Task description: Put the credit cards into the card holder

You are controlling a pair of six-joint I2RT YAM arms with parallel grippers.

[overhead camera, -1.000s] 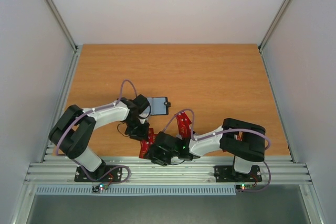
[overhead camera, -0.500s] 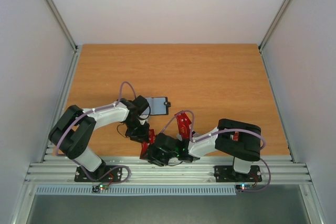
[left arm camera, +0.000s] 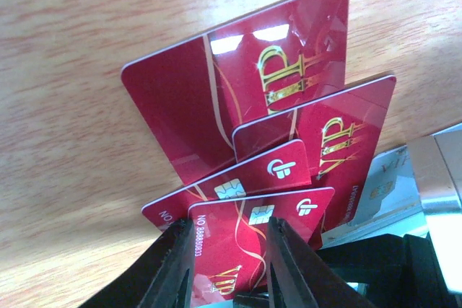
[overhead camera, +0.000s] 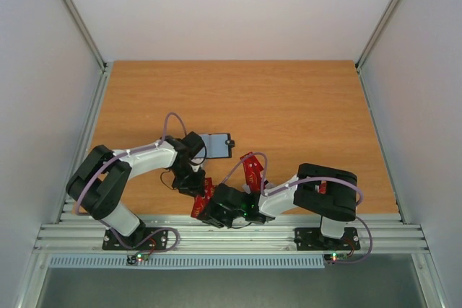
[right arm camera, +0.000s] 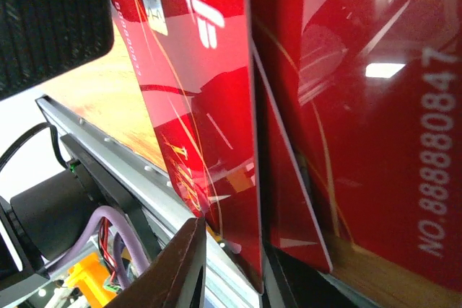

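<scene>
Glossy red rectangular credit cards (left arm camera: 238, 99) lie fanned and overlapping on the orange wooden worktop (overhead camera: 303, 106), close to its near edge. The left hand (left arm camera: 229, 250) stands spread over one card's face. The right hand (right arm camera: 231, 250) straddles a card's edge, but I cannot tell whether it is pinching it. The open black card holder (overhead camera: 216, 144) lies just beyond, well apart from the side edges.

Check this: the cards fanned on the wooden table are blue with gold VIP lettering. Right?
No. The cards are red, not blue; the left wrist view shows it. They are fanned out on the wooden table with gold VIP lettering.
</scene>
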